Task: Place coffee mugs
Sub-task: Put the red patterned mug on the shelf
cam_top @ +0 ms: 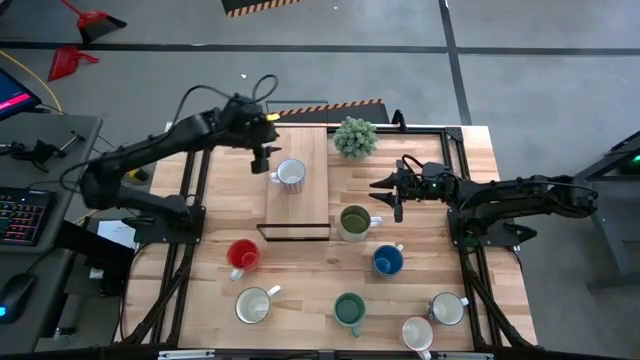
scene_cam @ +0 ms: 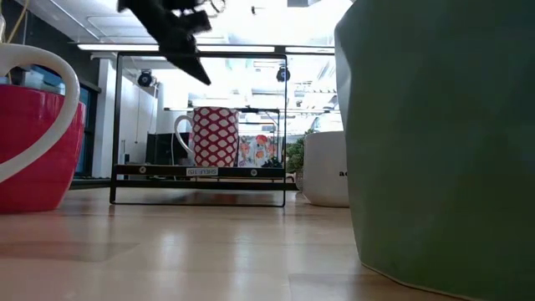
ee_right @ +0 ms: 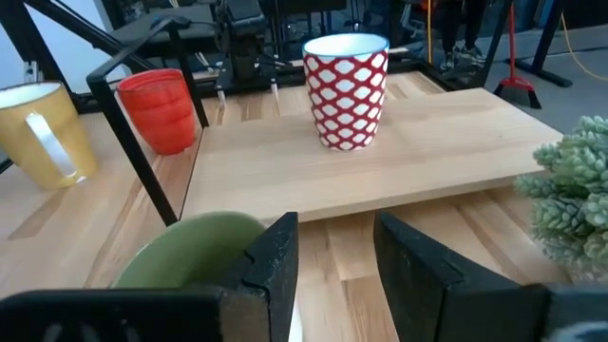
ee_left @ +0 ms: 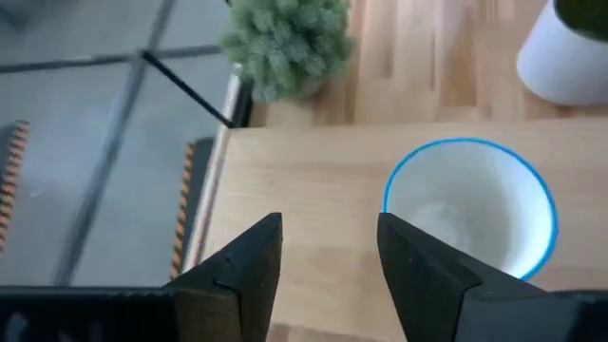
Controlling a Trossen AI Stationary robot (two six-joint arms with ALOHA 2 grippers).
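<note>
Fingers (ee_left: 249,271) of the left gripper (cam_top: 262,160) stand apart with nothing between them, hovering over the wooden shelf (cam_top: 298,185) just at nine o'clock of the patterned mug (cam_top: 290,175) — a red-and-white mug with a blue rim, upright on the shelf top. Right gripper (cam_top: 385,187) is parted too and empty, hanging at twelve o'clock of the olive mug (cam_top: 353,222), which stands on the table (cam_top: 300,285) just beside the shelf's front corner.

Plant (cam_top: 355,137) sits at two o'clock of the shelf. Farther out on the table: red mug (cam_top: 243,255), blue mug (cam_top: 388,260), teal mug (cam_top: 349,309), yellow mug at six o'clock of the red, and two (cam_top: 447,308) (cam_top: 418,333) white mugs toward the front right corner.
</note>
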